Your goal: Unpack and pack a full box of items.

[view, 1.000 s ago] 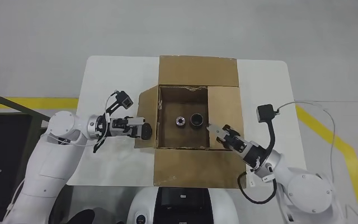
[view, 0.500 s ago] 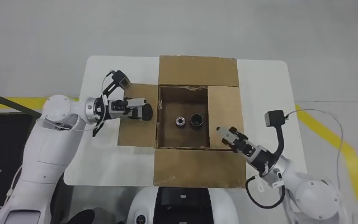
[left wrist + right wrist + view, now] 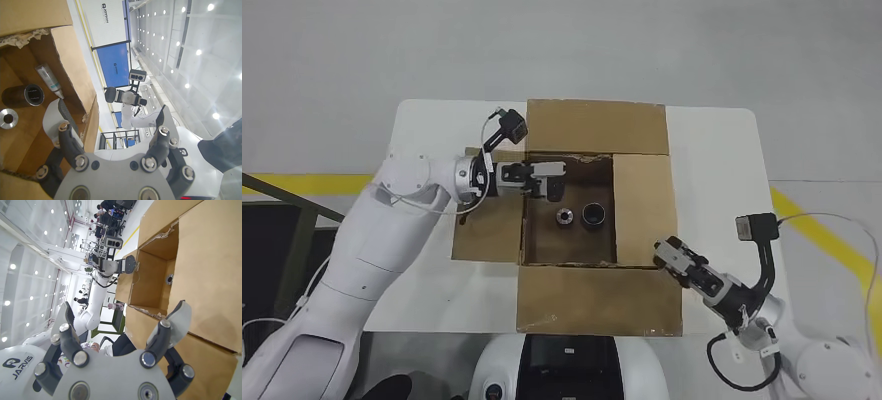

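In the left wrist view, a finger (image 3: 64, 113) of the left hand (image 3: 111, 106) is covering the nozzle tip of the tube (image 3: 48, 75) lying against the right wall of the box (image 3: 68, 56). The picture's edge is cutting off the box floor just past the metal ring (image 3: 7, 118). In the right wrist view, the right flap (image 3: 208, 266) is hiding much of the floor, right up to the ring, and from the top the left hand is masking the floor at the far left corner.

Bright even light, ceiling lamps (image 3: 198, 52) flaring, fisheye-bowed wrist views
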